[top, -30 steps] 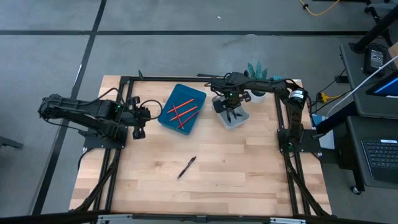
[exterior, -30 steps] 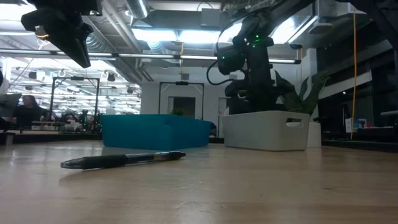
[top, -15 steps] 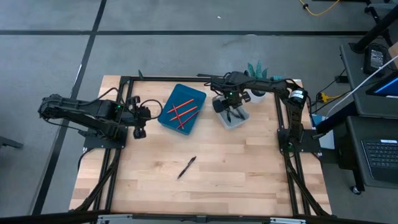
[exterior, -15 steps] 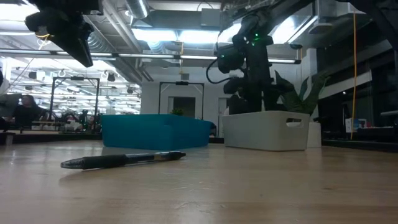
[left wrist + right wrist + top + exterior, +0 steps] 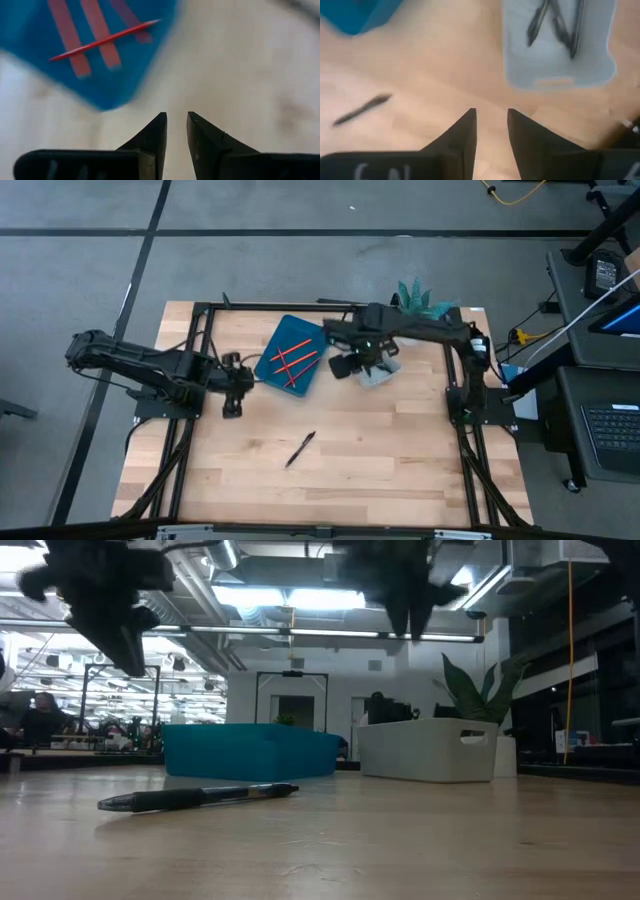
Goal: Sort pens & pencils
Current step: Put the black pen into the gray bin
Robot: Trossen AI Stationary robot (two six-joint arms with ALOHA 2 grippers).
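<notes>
One black pen (image 5: 300, 449) (image 5: 200, 797) (image 5: 362, 110) lies flat on the wooden table, near its middle. Three more black pens (image 5: 555, 25) lie in the white bin (image 5: 382, 374) (image 5: 430, 748). Several red pencils (image 5: 291, 360) (image 5: 95, 40) lie crossed in the blue tray (image 5: 305, 375) (image 5: 250, 752). My right gripper (image 5: 352, 364) (image 5: 491, 125) hangs high between the tray and the bin, open and empty. My left gripper (image 5: 232, 382) (image 5: 175, 125) hovers just left of the tray, its fingers a little apart with nothing between them.
A potted plant (image 5: 418, 295) stands at the far edge behind the white bin. Bare wood stretches around the loose pen, across the near half of the table (image 5: 380, 470). Black frame rails run along both sides.
My right gripper has risen out of the white bin and swung toward the table's left and near side. It now hangs high beside the bin. My left gripper has sunk a little and come toward the blue tray. The pen on the table has not moved.
</notes>
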